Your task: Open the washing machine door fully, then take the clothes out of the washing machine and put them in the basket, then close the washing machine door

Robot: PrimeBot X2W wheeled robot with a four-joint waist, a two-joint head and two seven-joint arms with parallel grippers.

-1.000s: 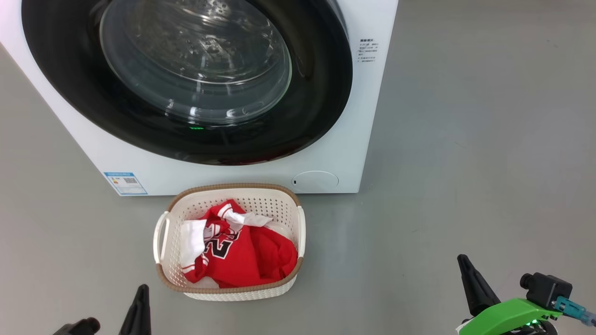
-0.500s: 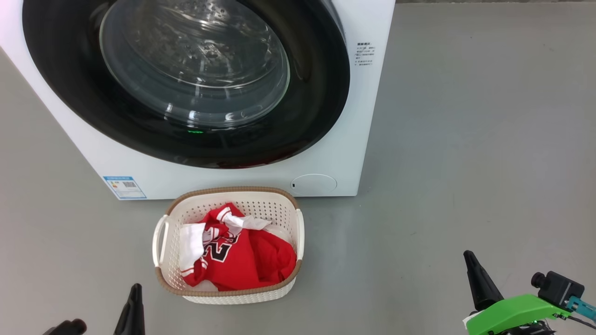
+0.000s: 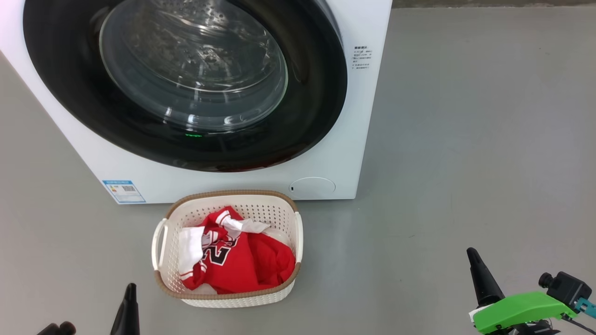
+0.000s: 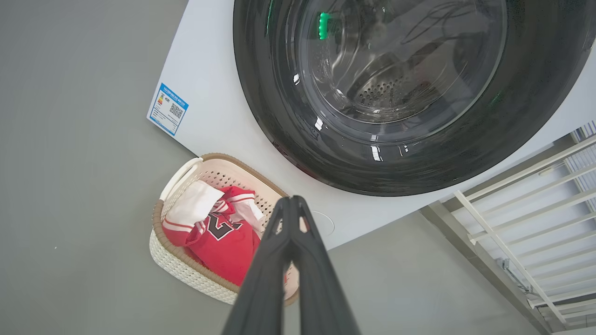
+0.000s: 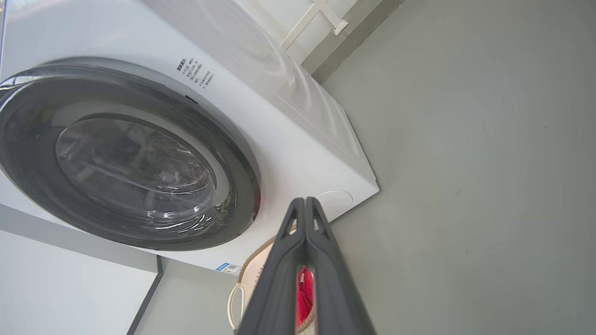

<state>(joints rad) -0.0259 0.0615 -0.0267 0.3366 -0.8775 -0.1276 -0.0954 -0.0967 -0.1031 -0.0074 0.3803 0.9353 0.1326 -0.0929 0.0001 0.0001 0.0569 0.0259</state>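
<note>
The white washing machine (image 3: 363, 121) stands ahead with its black-rimmed round door (image 3: 321, 93) closed flat against the front. Through the glass I see the steel drum. On the floor in front sits the cream basket (image 3: 298, 232), holding the red clothes (image 3: 251, 260) with the "23" jersey. My left gripper (image 3: 130, 291) is shut and empty at the lower left, close to the basket's near left corner. Well right of the basket, my right gripper (image 3: 473, 255) is shut and empty. The basket (image 4: 179, 263) and clothes (image 4: 219, 246) lie beyond the left gripper (image 4: 292, 201); the right gripper (image 5: 305, 202) points at the machine's lower corner.
Grey floor (image 3: 465, 139) spreads wide to the right of the machine. A white railing (image 4: 512, 218) stands beside the machine in the left wrist view. A round flap (image 3: 312, 187) and a blue label (image 3: 123, 191) sit low on the machine's front.
The whole head view has shifted, with the machine and basket sliding slightly down in the picture. Both grippers sit slightly farther apart in the picture and stay shut.
</note>
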